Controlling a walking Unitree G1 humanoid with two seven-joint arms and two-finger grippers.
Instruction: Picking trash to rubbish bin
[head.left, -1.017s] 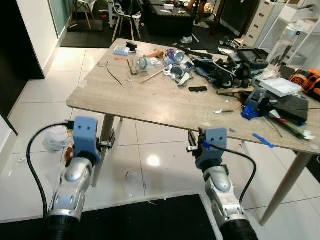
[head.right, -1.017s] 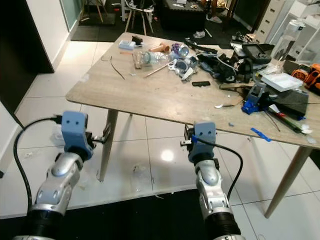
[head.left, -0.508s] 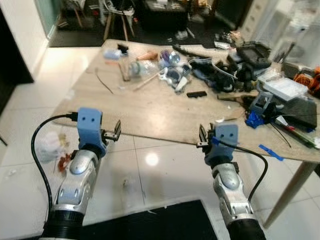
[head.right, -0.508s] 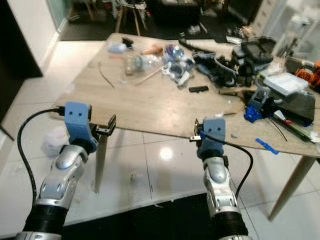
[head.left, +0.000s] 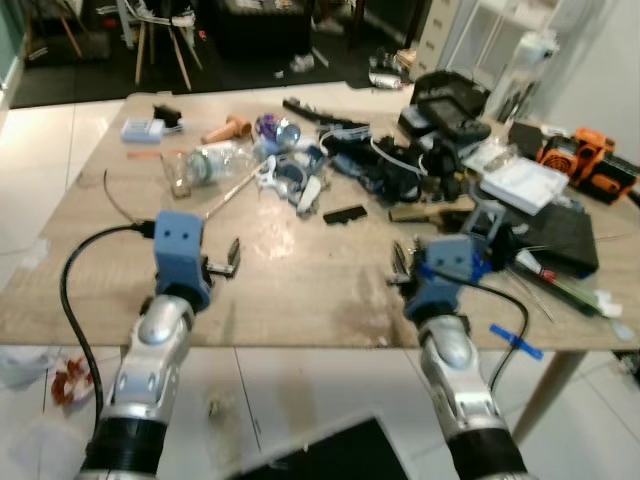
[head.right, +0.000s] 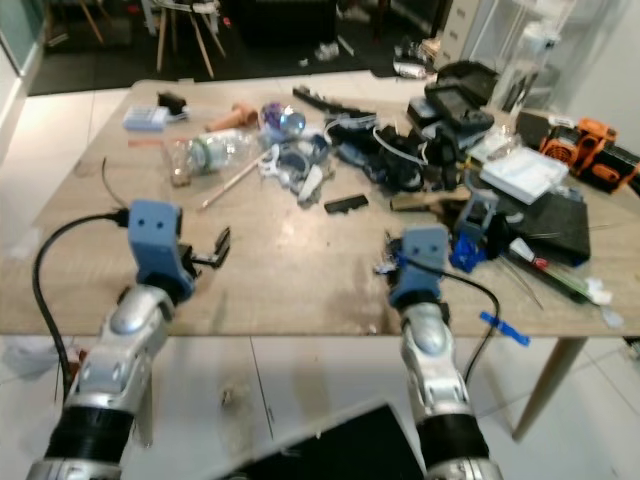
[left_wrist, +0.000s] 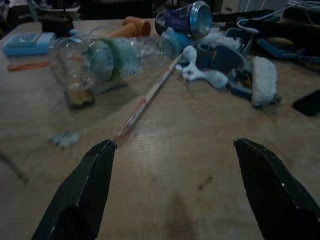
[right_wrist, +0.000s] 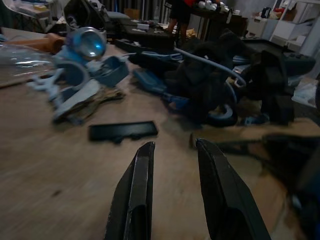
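Left eye view: both my arms are up over the near edge of the wooden table (head.left: 300, 290). My left gripper (head.left: 232, 257) and right gripper (head.left: 397, 262) hang above bare wood. Trash is further in: clear plastic bottle (head.left: 205, 165) lying on its side, blue can (head.left: 272, 130) beyond it, black flat piece (head.left: 344, 214) mid-table. Crumpled wrapper (head.left: 70, 375) on the floor under the left corner.

Left wrist view: my fingers (left_wrist: 87, 192) spread wide, nothing between them. Bottle (left_wrist: 100, 62) ahead, thin stick (left_wrist: 150, 95) running from it toward me, can (left_wrist: 187, 17) behind.

Right wrist view: my fingers (right_wrist: 137, 192) narrow, only a small gap, holding nothing. Black flat piece (right_wrist: 122, 131) just ahead, dark cable pile (right_wrist: 210, 85) behind it.
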